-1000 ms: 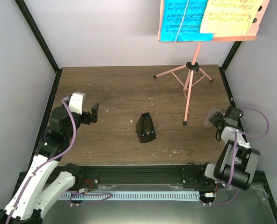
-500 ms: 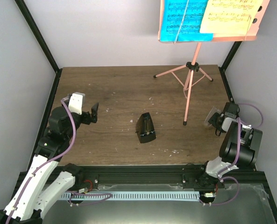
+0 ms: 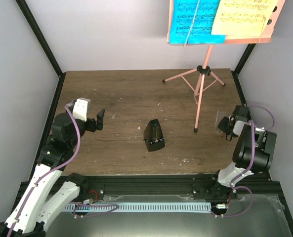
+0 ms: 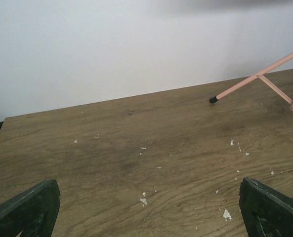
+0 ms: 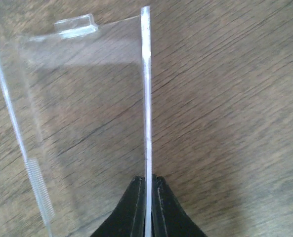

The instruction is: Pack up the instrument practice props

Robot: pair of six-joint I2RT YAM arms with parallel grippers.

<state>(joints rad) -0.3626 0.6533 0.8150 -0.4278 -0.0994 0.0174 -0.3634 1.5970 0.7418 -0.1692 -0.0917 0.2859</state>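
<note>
The pink music stand point(image 3: 201, 84) stands at the back right, its desk point(image 3: 267, 34) carrying a cyan page point(image 3: 193, 19) and a pale-yellow page point(image 3: 242, 17). The black pyramid metronome point(image 3: 154, 135) sits mid-table. My right gripper point(image 3: 229, 126) point(image 5: 146, 180) is shut on the edge of a clear plastic case point(image 3: 222, 121) point(image 5: 82, 98), lying flat just right of the stand's near foot. At the table's left my left gripper point(image 3: 96, 121) point(image 4: 148, 212) is open and holds nothing. One stand leg point(image 4: 255, 79) shows in the left wrist view.
Black frame posts point(image 3: 40, 39) and pale walls close in the brown wooden table point(image 3: 126, 94). White flecks point(image 4: 144, 200) dot its surface. A black rail point(image 3: 151, 185) runs along the near edge, between the arm bases.
My right gripper has closed on the clear plastic case, and its arm has drawn slightly back and left. The left arm, stand and metronome have not moved.
</note>
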